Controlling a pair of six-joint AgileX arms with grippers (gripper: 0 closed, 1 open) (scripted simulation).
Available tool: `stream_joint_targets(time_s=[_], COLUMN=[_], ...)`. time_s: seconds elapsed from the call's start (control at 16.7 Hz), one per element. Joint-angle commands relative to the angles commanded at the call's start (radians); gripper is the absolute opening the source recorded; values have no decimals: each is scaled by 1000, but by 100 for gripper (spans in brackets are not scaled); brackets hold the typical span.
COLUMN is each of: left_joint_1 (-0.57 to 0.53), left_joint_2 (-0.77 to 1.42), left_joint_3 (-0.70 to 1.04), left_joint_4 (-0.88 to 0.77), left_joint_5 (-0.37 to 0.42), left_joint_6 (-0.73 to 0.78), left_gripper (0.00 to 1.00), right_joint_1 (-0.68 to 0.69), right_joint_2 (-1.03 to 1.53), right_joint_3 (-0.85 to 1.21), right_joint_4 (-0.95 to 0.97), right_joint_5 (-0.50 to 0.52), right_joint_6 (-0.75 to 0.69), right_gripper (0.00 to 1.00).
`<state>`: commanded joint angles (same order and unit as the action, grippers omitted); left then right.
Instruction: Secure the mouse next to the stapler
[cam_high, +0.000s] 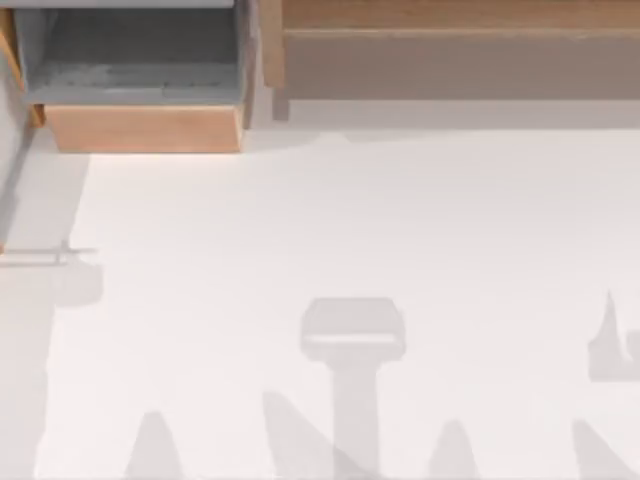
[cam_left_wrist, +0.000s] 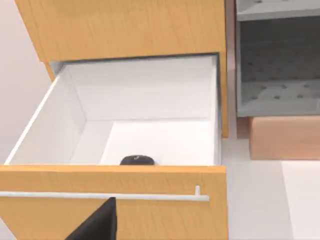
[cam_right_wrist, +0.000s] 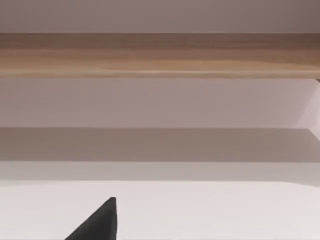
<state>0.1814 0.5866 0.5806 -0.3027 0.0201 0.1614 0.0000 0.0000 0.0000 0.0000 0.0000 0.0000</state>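
In the left wrist view, an open wooden drawer (cam_left_wrist: 150, 125) with white inner walls and a slim metal bar handle (cam_left_wrist: 105, 196) holds a small dark rounded mouse (cam_left_wrist: 137, 160) on its floor, just behind the front panel; a dark tip of the left gripper's fingers (cam_left_wrist: 100, 222) juts in below, and how far they are open I cannot tell; right of the drawer stands a grey open-fronted shelf box (cam_left_wrist: 277, 65); the white tabletop (cam_high: 350, 220) lies bare under shadows; the right gripper's fingers (cam_right_wrist: 100, 222) show one dark tip over the tabletop before a long wooden ledge (cam_right_wrist: 160, 55), their opening likewise impossible to tell.
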Motion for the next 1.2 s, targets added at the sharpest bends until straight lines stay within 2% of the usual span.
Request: stream_joint_targets(time_s=[0.3,0.6,0.9,1.2], left_joint_1=[117,186,203,180], left_joint_2=[494,1011,1479,1841], left_joint_3=[487,986,1430,1775], left_joint_4=[-265,-544,-801,-999], left_joint_5=[17,30,35,36], left_joint_6=[116,207,259,281], left_gripper=[100,100,100,100], right_joint_1=[0,0,0,0], right_joint_2=[0,0,0,0], right_joint_3=[0,0,0,0], right_joint_4=[0,0,0,0], right_joint_5=[0,0,0,0], right_joint_6=[0,0,0,0], right_gripper=[100,100,100,100])
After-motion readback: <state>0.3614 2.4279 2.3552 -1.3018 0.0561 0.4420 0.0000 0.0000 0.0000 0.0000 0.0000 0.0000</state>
